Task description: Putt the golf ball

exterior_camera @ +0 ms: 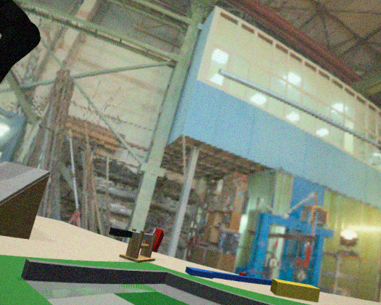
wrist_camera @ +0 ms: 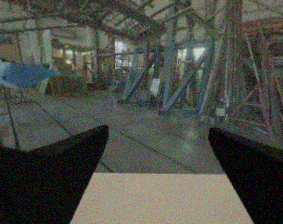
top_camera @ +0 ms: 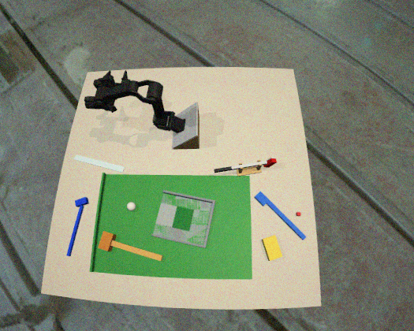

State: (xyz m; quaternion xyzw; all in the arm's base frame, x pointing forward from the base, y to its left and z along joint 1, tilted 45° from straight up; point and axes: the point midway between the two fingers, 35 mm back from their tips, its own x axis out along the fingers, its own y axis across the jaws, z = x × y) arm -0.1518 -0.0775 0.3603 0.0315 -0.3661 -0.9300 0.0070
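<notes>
Gripper [top_camera: 93,92] [wrist_camera: 157,131] open, its black fingers well apart with nothing between them, at the end of a black robot arm [top_camera: 155,92] [exterior_camera: 23,36] above the pale tabletop [top_camera: 238,102] [exterior_camera: 74,240] [wrist_camera: 159,200]. The arm meets a wedge-shaped block [top_camera: 192,118] [exterior_camera: 14,218] with a grey sloping face.

Next comes a white bar [top_camera: 98,163], lying just outside the green mat [top_camera: 226,256] [exterior_camera: 1,269]. Near the mat's opposite corner, the red-headed putter [top_camera: 272,161] [exterior_camera: 158,240] rests across a small wooden stand [top_camera: 249,172] [exterior_camera: 137,258], its grip black and shaft white.

On the mat, the white golf ball [top_camera: 131,206] sits apart from the grey-bordered ramp [top_camera: 165,214] [exterior_camera: 92,274], which surrounds a square raised green [top_camera: 184,218] [exterior_camera: 146,298]. Farther across the mat lies an orange mallet [top_camera: 106,241].

Off one side of the mat is a blue mallet [top_camera: 81,202]; off the other are a longer blue club [top_camera: 283,217] [exterior_camera: 226,277], a tiny red cube [top_camera: 298,213] [exterior_camera: 242,274] and a yellow block [top_camera: 272,248] [exterior_camera: 295,290]. Beyond, a workshop has blue steel frames [exterior_camera: 257,243] [wrist_camera: 169,95].
</notes>
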